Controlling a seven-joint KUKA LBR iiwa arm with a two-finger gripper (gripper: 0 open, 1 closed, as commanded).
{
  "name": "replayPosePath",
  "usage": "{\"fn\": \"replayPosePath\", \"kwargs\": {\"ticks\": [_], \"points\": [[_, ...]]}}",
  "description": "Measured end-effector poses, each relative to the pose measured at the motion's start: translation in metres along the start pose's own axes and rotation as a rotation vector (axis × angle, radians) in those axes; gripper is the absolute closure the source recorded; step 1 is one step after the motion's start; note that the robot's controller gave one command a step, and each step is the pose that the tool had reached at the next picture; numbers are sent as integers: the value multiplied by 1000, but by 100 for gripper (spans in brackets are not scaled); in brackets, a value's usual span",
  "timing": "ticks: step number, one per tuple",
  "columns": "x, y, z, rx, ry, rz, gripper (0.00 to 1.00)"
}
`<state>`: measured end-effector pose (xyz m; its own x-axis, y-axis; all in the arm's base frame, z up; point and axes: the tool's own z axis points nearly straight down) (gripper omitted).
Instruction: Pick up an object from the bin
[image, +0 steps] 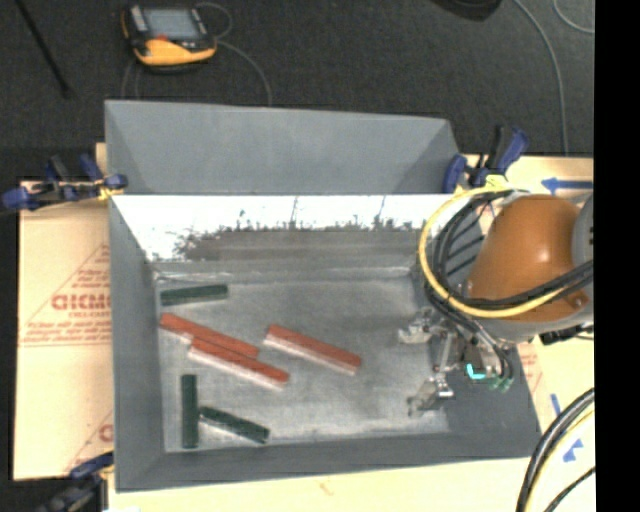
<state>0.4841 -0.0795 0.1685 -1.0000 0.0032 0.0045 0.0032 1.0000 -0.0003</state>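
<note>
At the front left corner of the grey bin (300, 472), a dark green bar (188, 410) runs along the left wall and a second green bar (233, 424) lies angled at its foot. By the right wall, the arm's gripper (427, 366) hangs over bare floor, fingers (432, 398) spread wide with nothing between them. The closest piece, a salmon-red bar (312, 348), rests mid-floor, well apart to the gripper's left. Left of centre, a paler red bar (240, 366) and a long red bar (208, 337) lie side by side. A third green bar (194, 294) sits at the back left corner.
</note>
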Motion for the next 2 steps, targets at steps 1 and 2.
{"fn": "replayPosePath", "kwargs": {"ticks": [1,2], "points": [[-2,0,-3,1,-7,-3,0],[-25,43,65,0,-14,57,0]]}}
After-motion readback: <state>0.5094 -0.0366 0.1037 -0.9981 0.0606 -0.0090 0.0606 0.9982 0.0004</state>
